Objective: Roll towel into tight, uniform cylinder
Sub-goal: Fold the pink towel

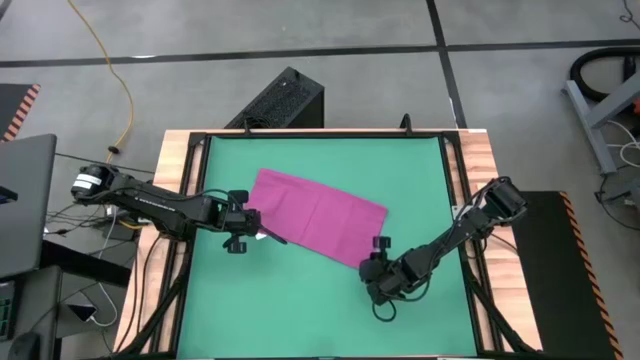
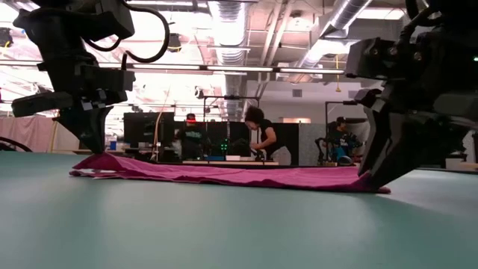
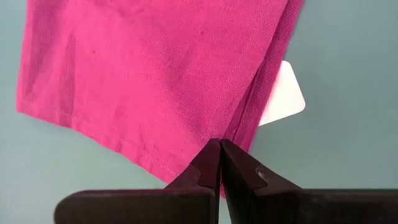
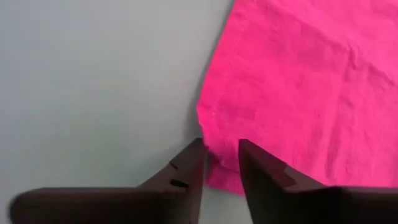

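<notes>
The magenta towel (image 1: 320, 215) lies folded flat in a long rectangle on the green mat (image 1: 420, 310), slanting from far left to near right. A white tag (image 3: 283, 93) sticks out from under its left end. My left gripper (image 3: 219, 149) is at that end's near corner, shut on the cloth. My right gripper (image 4: 221, 152) stands open at the towel's near right corner (image 4: 214, 168). Its two fingers point down on either side of the corner's edge, close to the mat. My left gripper pinches the towel's edge (image 3: 235, 132) between its two fingertips, at the left end beside the white tag. It comes slanting down from the table's left side. That end rises in a small peak (image 2: 101, 155) under the fingers; the remainder lies flat. I cannot tell whether my right gripper touches the towel.
A black frame (image 1: 478, 150) rims the mat. A black box (image 1: 285, 100) stands past the far edge and a laptop (image 1: 20, 200) sits off the left side. Bare mat lies near of the towel. People (image 2: 258, 134) are in the room behind.
</notes>
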Controlling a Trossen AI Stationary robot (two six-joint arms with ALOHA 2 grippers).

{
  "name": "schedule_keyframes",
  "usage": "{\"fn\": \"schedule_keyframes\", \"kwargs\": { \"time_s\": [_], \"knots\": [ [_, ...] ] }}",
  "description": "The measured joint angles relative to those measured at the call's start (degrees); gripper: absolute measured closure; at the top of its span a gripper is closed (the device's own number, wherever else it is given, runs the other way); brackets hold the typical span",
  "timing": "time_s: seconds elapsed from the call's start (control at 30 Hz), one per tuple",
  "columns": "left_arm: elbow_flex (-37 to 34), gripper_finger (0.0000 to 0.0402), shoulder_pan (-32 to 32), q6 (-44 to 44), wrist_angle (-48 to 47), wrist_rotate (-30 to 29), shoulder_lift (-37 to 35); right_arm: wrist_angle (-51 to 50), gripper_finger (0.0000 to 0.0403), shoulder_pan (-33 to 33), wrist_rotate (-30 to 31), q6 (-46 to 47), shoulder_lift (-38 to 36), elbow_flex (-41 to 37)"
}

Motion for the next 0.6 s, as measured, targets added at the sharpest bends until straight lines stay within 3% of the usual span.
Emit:
{"fn": "schedule_keyframes", "kwargs": {
  "time_s": [0.23,0.37,0.6],
  "knots": [
    [0.00,0.0401,0.00,0.12,0.00,-0.02,0.01,-0.59,0.0390,0.02,0.02,0.30,0.04,0.65],
    [0.00,0.0401,0.00,0.18,-0.02,-0.02,-0.02,-6.67,0.0394,0.02,2.66,2.53,0.04,3.80],
    [0.00,0.0401,0.00,0.25,-0.02,-0.10,0.01,-31.43,0.0399,-0.04,13.99,14.19,0.04,12.48]
  ]
}}
